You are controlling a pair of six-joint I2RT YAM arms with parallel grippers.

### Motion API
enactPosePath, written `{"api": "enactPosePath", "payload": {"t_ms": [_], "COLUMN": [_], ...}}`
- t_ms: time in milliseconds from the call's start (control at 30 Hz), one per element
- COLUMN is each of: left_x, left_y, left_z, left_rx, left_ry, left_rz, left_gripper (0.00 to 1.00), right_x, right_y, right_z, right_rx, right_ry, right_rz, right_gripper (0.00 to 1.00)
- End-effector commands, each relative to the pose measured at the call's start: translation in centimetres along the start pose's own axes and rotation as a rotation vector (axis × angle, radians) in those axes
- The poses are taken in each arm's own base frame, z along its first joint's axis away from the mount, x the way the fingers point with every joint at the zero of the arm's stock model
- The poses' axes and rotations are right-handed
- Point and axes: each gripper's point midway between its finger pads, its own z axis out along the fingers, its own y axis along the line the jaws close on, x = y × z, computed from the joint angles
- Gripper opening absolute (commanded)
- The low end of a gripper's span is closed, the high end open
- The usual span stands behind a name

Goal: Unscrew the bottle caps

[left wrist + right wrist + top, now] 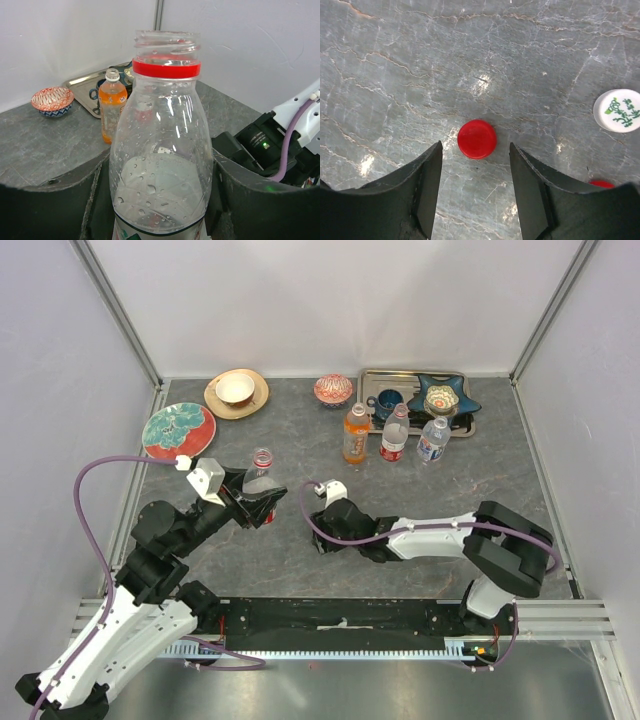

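Observation:
My left gripper (258, 502) (160, 200) is shut on the body of a clear bottle (262, 465) (161, 150). It stands upright with a red neck ring and a bare, open threaded mouth. Over the table my right gripper (325, 530) (475, 147) is open and pointing down. A loose red cap (477, 139) lies flat just ahead of its fingertips, touching neither finger. A white cap with green print (617, 110) lies to the right. An orange bottle (356, 433) (111, 107) and two clear labelled bottles (395, 433) (433, 439) stand in a row further back.
Behind the bottles a metal tray (372, 380) holds a blue mug (387, 400) and a blue star dish (441, 398). A patterned bowl (333, 390), a tan plate with a white bowl (237, 393) and a red-green plate (178, 430) sit at the back left. Walls enclose three sides.

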Motion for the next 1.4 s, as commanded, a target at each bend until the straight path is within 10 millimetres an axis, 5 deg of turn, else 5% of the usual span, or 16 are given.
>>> {"api": "enactPosePath", "payload": {"t_ms": [0, 133, 200, 267, 300, 367, 633, 800, 1033, 1233, 1367], "left_x": [-0.9, -1.4, -1.6, -2.0, -2.1, -2.0, 1.7, 1.8, 1.3, 1.3, 1.3], "left_y": [0.1, 0.2, 0.3, 0.3, 0.2, 0.0, -6.0, -7.0, -7.4, -7.2, -7.1], "left_z": [0.0, -0.1, -0.1, 0.1, 0.2, 0.8, 3.0, 3.4, 3.4, 3.3, 3.4], "left_rx": [-0.002, -0.012, -0.018, -0.015, -0.012, 0.011, 0.399, 0.472, 0.486, 0.474, 0.465], "left_ry": [-0.033, -0.047, -0.052, -0.06, -0.059, -0.047, 0.161, 0.178, 0.169, 0.166, 0.16], "left_rz": [0.033, 0.036, 0.04, 0.043, 0.045, 0.042, -0.075, -0.111, -0.108, -0.105, -0.099], "left_gripper": [0.55, 0.55, 0.56, 0.56, 0.56, 0.57, 0.57, 0.57, 0.57, 0.57, 0.57], "right_x": [-4.3, -9.4, -14.3, -16.2, -18.8, -19.9, -25.6, -26.5, -25.3, -24.9, -24.8], "right_y": [1.5, 2.5, 2.6, 1.4, 1.0, 0.4, 8.2, 9.1, 10.4, 10.4, 10.4], "right_z": [-2.1, -6.2, -10.1, -13.0, -15.0, -17.2, -26.3, -27.5, -24.6, -24.1, -24.2], "right_rx": [-0.005, -0.01, 0.025, 0.101, 0.144, 0.178, -0.295, -0.344, -0.368, -0.371, -0.375], "right_ry": [-0.109, -0.231, -0.357, -0.386, -0.451, -0.467, -0.633, -0.665, -0.58, -0.569, -0.573], "right_rz": [0.023, 0.059, 0.098, 0.09, 0.109, 0.079, 0.033, 0.032, 0.013, 0.015, 0.015], "right_gripper": [0.63, 0.66, 0.68, 0.71, 0.71, 0.72, 0.9, 0.92, 0.88, 0.76, 0.59]}}
